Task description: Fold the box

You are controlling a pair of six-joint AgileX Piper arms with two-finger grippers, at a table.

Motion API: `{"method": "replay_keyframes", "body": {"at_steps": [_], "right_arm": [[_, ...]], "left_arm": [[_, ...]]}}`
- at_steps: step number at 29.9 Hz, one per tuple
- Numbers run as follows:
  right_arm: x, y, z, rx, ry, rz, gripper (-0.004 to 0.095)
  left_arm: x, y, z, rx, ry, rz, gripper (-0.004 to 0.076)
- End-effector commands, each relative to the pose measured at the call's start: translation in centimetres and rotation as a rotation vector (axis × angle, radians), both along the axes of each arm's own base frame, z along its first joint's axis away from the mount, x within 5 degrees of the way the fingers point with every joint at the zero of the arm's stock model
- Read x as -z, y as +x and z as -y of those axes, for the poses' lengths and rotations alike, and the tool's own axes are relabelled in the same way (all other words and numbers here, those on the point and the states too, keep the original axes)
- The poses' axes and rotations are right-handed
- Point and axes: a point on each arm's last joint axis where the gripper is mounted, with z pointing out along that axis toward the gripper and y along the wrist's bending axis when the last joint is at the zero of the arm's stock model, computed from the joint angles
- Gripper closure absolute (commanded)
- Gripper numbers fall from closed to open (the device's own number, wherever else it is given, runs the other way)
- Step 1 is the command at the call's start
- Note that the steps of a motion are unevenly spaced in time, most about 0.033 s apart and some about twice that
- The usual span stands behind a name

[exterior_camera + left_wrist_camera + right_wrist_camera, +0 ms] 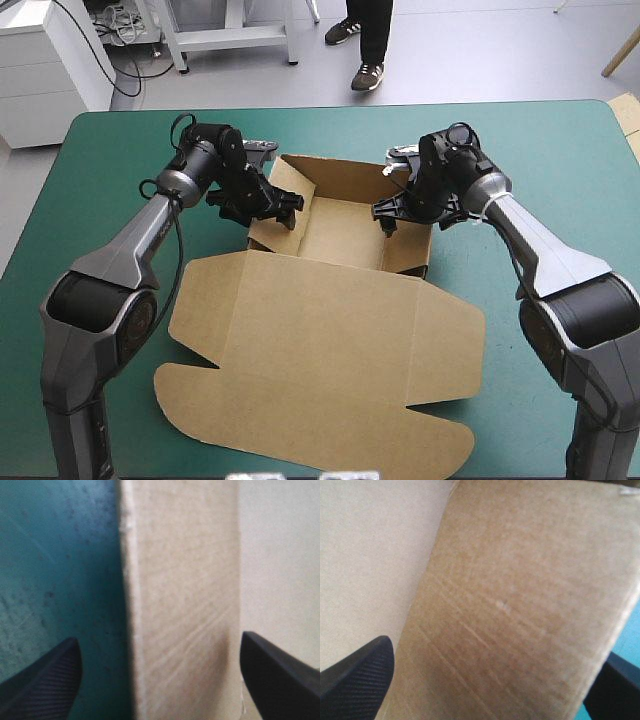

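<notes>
The brown box (320, 350) lies mid-table as an open tray at the far side, with its wide lid flat toward the near edge. My left gripper (280, 205) is open at the tray's left wall (266, 236), one finger on each side of it. In the left wrist view that wall (180, 605) stands between the fingers of the left gripper (159, 637), with teal-green cover (60, 555) outside it. My right gripper (388, 215) is open at the right wall (410, 250). In the right wrist view the board (520, 580) fills the gap of the right gripper (497, 650).
Teal-green cover (110, 170) shows on both sides of the box and beyond it. The lid's rounded flaps (440, 440) reach close to the table's near edge. A pale board edge (628, 112) shows at the table's far right corner.
</notes>
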Motion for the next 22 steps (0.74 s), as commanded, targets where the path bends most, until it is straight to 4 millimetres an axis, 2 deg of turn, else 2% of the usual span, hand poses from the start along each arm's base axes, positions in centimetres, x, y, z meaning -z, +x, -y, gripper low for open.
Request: {"method": "replay_keyframes", "body": {"at_steps": [1,3,5,8,11,13,18,20,22], "right_arm": [[-4.0,-0.4,0.3,0.011,0.047,0.122,0.0019],[-5.1,-0.3,0.2,0.011,0.058,0.152,0.0019],[-7.1,-0.3,0.3,0.013,0.080,0.211,0.0020],[-11.0,-0.8,0.6,0.018,0.118,0.326,0.0020],[-14.8,-2.3,1.3,0.022,0.142,0.431,0.0019],[-16.9,-3.8,2.1,0.031,0.131,0.493,0.0019],[-20.3,-6.8,3.4,0.039,0.157,0.585,0.0019],[-21.0,-7.5,3.6,0.046,0.171,0.602,0.0019],[-21.2,-8.0,3.7,0.047,0.179,0.600,0.0019]], "left_arm": [[-4.0,-0.8,-0.2,0.007,-0.042,0.077,0.0019],[-5.1,-0.6,-0.2,0.009,-0.045,0.108,0.0019],[-6.9,-0.3,-0.4,0.004,-0.054,0.173,0.0019],[-10.4,-0.2,-1.0,-0.008,-0.092,0.284,0.0019],[-14.7,-1.2,-1.9,-0.015,-0.131,0.412,0.0019],[-17.5,-2.6,-2.5,-0.019,-0.154,0.489,0.0019],[-22.8,-7.0,-4.3,-0.006,-0.172,0.635,0.0025],[-24.7,-9.2,-5.0,0.030,-0.164,0.701,0.0059],[-26.1,-11.5,-5.8,0.054,-0.157,0.749,0.0131]]}}
